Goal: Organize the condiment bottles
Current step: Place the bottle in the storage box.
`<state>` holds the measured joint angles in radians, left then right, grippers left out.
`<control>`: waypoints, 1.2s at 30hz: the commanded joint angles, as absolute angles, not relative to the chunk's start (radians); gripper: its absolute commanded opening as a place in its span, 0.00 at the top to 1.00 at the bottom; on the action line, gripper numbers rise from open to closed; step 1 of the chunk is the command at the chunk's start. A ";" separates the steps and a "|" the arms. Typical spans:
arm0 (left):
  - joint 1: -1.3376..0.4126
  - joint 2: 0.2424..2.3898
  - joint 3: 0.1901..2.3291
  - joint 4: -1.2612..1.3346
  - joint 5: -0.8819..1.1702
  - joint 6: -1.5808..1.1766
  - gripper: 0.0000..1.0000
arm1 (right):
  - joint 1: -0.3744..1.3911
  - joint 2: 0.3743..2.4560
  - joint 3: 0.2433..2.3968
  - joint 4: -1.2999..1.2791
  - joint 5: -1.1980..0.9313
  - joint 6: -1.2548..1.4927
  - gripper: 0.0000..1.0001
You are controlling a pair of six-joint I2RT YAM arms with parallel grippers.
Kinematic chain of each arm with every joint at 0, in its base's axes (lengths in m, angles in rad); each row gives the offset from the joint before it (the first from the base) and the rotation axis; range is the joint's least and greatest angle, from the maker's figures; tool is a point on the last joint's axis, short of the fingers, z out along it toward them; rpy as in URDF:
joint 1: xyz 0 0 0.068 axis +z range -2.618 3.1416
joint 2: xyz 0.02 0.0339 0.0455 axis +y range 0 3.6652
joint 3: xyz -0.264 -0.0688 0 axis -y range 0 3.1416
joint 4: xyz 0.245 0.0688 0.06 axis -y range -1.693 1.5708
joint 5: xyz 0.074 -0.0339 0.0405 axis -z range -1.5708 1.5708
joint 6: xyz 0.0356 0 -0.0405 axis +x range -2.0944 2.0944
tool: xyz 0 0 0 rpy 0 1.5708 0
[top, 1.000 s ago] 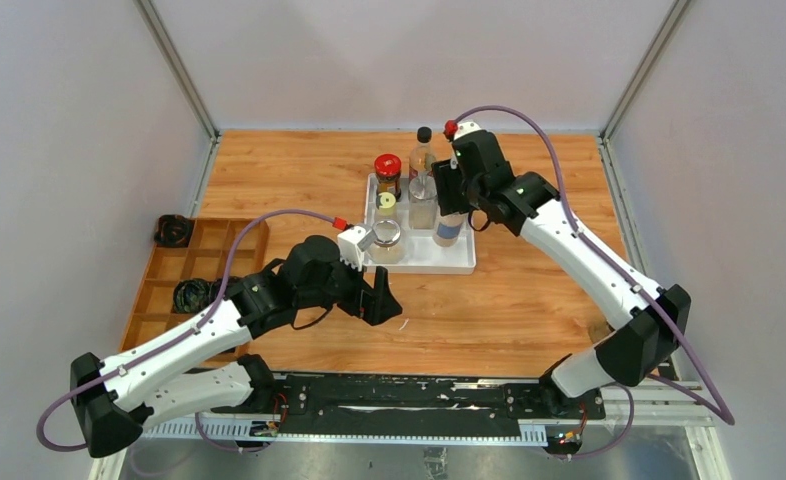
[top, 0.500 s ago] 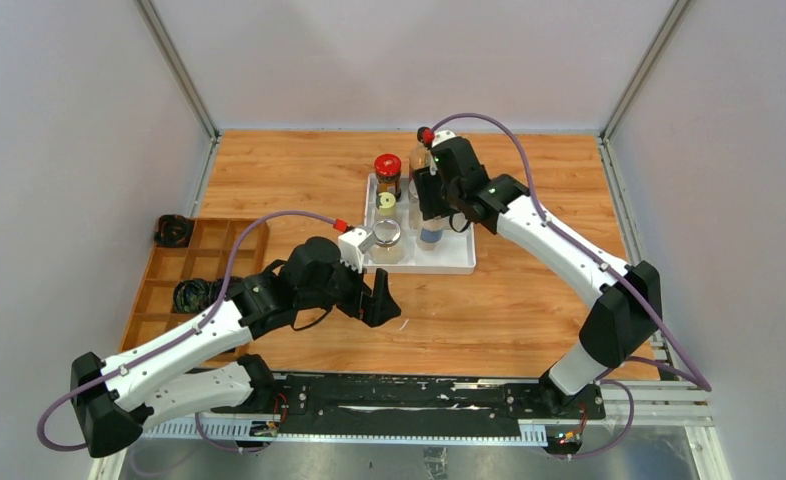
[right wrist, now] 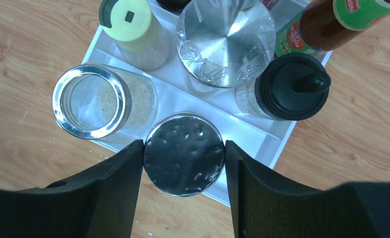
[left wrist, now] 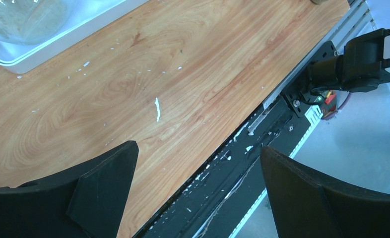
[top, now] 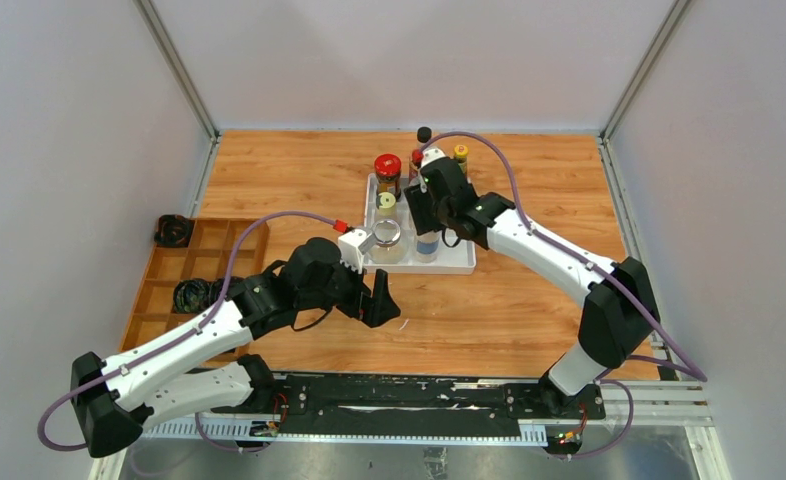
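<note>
Inside right gripper (right wrist: 183,147) — silver-capped jar (right wrist: 184,163).

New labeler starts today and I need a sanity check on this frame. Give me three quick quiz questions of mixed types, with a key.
1. True or false: the left gripper is shut on a bottle.
2. What does the right gripper grip? A) round silver-capped jar B) blue mug C) wooden spoon
3. Fill in: the black-capped clear bottle stands in the flat white rectangular ____.

Key: 1 false, as it is open and empty over bare wood. 2 A. 3 tray.
</note>
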<state>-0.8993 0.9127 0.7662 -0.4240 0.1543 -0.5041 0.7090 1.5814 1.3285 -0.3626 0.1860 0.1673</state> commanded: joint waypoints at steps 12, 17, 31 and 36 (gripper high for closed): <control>-0.907 0.925 0.753 -0.426 0.153 -0.485 0.00 | 0.747 1.592 1.262 -0.223 0.225 0.151 0.40; -0.907 0.935 0.753 -0.419 0.158 -0.489 0.00 | 0.755 1.584 1.250 -0.229 0.240 0.154 0.34; -0.907 0.937 0.766 -0.431 0.153 -0.491 0.00 | 0.755 1.518 1.274 -0.280 0.264 0.150 0.20; -0.906 0.936 0.773 -0.436 0.149 -0.491 0.00 | 0.754 1.415 1.243 -0.328 0.305 0.134 0.19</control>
